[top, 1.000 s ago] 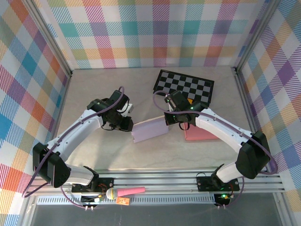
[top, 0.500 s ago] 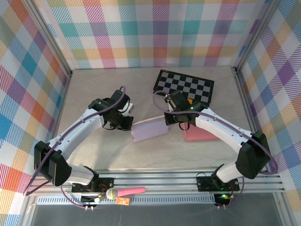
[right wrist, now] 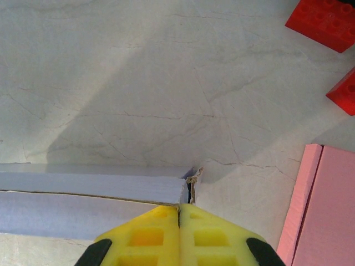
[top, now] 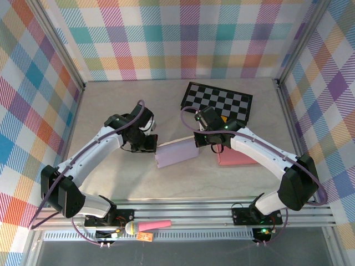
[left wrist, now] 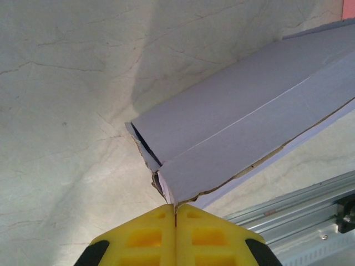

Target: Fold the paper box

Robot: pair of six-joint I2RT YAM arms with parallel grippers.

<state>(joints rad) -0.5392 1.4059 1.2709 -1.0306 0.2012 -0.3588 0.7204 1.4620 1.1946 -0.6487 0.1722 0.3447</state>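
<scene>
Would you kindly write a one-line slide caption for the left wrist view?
Yellow-tipped left gripper, shut, pinches a frayed corner of the flattened lavender paper box over the pale marbled table.

matt lavender paper box with torn fibrous edges — pale, cracked stone-look table.

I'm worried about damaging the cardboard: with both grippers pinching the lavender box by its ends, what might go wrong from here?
The left gripper and right gripper each pinch only a thin, already ragged corner of the paper box; pulling apart may tear it.
Such shallow grips could slip, dropping one end.
The pink sheet lies close beside the right end and might get nudged.
</scene>
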